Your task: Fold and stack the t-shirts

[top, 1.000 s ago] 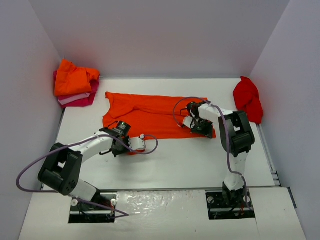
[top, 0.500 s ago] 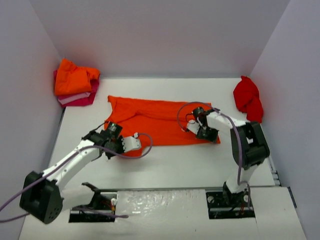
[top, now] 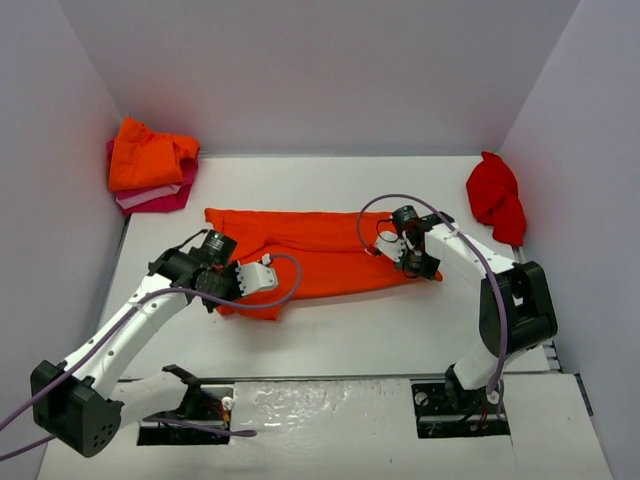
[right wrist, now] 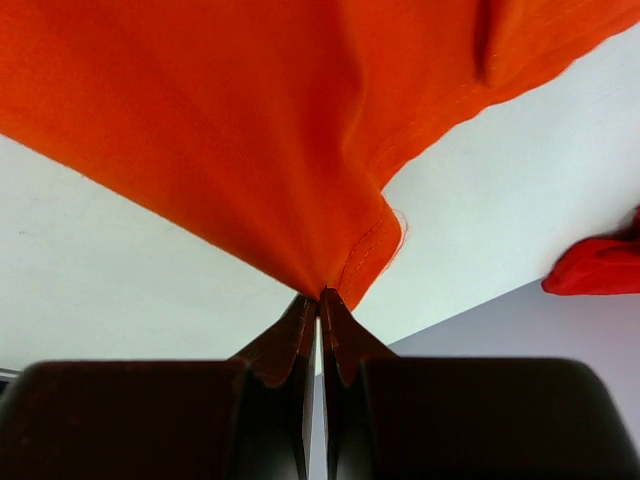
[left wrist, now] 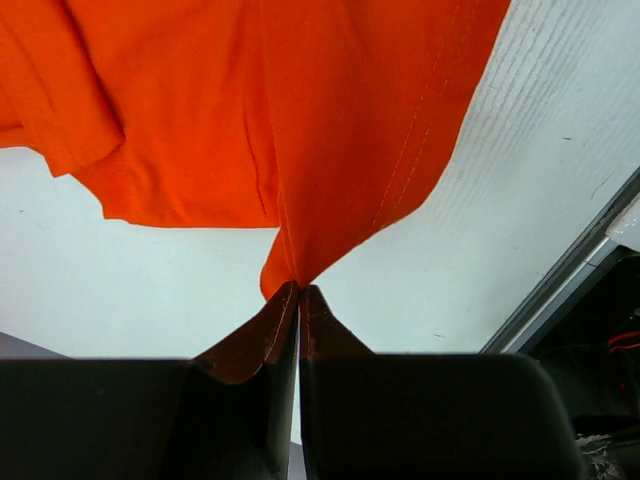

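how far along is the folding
Done: a stack in the far-left corner, orange on pink. In hand: the spread orange t-shirt, its near edge pinched in the shut left jaws and right jaws. Left: finishing that fold, then the crumpled red shirt by the right wall.

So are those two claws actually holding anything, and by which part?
Both hold the spread orange t-shirt: the left gripper pinches its near edge by the left end, the right gripper a hemmed corner at the right end.
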